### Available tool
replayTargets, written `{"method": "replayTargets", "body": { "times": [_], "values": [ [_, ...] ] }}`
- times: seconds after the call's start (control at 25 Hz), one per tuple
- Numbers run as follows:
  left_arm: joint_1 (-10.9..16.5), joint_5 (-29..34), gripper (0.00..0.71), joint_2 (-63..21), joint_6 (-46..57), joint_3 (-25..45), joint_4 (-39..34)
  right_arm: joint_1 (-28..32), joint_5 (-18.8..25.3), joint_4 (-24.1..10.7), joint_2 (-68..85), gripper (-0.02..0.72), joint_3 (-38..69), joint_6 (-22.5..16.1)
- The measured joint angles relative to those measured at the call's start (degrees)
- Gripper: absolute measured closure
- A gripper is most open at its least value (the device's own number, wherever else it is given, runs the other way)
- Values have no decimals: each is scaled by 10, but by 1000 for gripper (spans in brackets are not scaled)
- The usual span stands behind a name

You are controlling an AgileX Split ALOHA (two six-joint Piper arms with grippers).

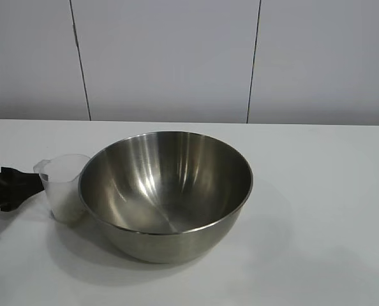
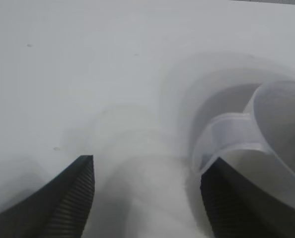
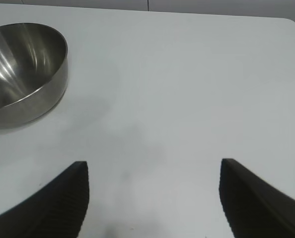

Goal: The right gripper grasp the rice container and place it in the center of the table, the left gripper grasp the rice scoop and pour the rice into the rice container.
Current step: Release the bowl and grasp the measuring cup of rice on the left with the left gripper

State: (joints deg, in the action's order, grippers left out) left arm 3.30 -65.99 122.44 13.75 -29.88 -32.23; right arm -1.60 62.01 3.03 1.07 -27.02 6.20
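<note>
The rice container [image 1: 165, 191], a wide shiny steel bowl, stands upright near the middle of the white table [image 1: 323, 210]; its inside looks bare. Touching its left side stands the rice scoop [image 1: 64, 185], a clear plastic cup with a whitish fill of rice [image 1: 66, 208] low inside. My left gripper [image 1: 31, 186] reaches in from the left edge at the cup's handle tab. In the left wrist view that gripper [image 2: 148, 162] is open, the scoop [image 2: 266, 134] lying past one fingertip and bare table between the fingers. My right gripper [image 3: 154, 162] hangs open over bare table, well away from the container [image 3: 23, 74].
A pale panelled wall [image 1: 177, 57] rises behind the table's far edge. The table's right half lies open in the exterior view, where the right arm is out of view.
</note>
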Motion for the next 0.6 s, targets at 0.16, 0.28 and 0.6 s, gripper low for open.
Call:
{"method": "replayTargets", "body": {
  "times": [0.16, 0.28, 0.6],
  "values": [
    [0, 0, 256, 0, -30, 0, -1, 0, 0, 0, 0, 201, 0, 0],
    [0, 0, 256, 0, -63, 0, -7, 0, 0, 0, 0, 201, 0, 0],
    [0, -1, 374, 0, -68, 0, -11, 0, 0, 0, 0, 201, 0, 0]
  ]
}}
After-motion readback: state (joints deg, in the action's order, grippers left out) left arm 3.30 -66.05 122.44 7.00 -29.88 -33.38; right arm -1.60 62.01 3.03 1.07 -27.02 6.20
